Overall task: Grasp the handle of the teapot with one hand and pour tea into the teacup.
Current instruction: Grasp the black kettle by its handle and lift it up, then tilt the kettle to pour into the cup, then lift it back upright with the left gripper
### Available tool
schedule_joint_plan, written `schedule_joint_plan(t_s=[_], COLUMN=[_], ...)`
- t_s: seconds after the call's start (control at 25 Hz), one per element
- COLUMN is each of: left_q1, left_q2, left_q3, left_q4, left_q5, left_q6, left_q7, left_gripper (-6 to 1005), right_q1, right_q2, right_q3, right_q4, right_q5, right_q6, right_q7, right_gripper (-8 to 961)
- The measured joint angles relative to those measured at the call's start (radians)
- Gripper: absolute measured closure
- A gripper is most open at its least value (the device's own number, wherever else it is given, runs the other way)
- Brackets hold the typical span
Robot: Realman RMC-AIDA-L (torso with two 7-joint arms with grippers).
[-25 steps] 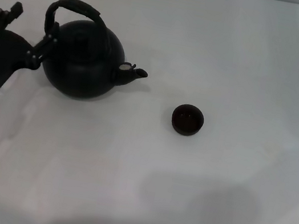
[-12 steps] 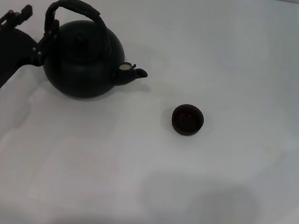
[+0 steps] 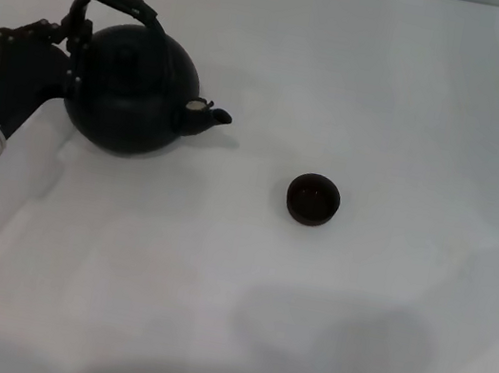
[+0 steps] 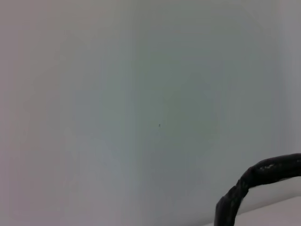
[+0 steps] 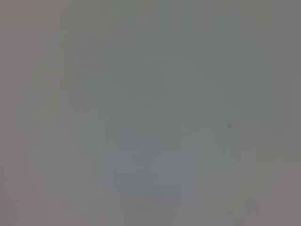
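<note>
Gripping handle (image 3: 118, 1): left hand (image 3: 62, 42) at its left end, beside teapot (image 3: 131, 88) on counter (image 3: 391, 96); fingers closing. Teacup (image 3: 313, 200) well apart to right. Advice: secure firm hold, lift level, keep spout toward cup.

Black teapot (image 3: 131, 88), handle (image 3: 118, 1) arched, spout toward the teacup (image 3: 312, 199).

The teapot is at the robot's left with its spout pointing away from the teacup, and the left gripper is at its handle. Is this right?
Not quite. In the head view the teapot sits at the robot's left and the left gripper is at the handle, but the spout points toward the teacup, not away from it. The rest stands.
</note>
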Motion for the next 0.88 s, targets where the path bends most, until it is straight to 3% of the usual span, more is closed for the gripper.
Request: schedule_joint_plan(t_s=[0.28, 0.6, 0.88], left_q1=[-0.009, -0.055, -0.111], left_q2=[0.001, 0.004, 0.009], left_q3=[0.000, 0.009, 0.009], left_q4=[0.000, 0.000, -0.049], left_q5=[0.000, 0.025, 0.123], left_q6=[0.007, 0.079, 0.085], left_q7=[0.001, 0.095, 0.131], left_gripper=[907, 911, 911], right_q1=[-0.002, -0.001, -0.002], right_q2=[0.000, 0.000, 0.002], right_q3=[0.000, 0.000, 0.000], right_q4=[0.010, 0.013, 0.022], right_q5=[0.000, 0.000, 0.000], right_q6=[0.000, 0.000, 0.002], right_q7=[0.000, 0.001, 0.001], right_gripper=[93, 93, 93])
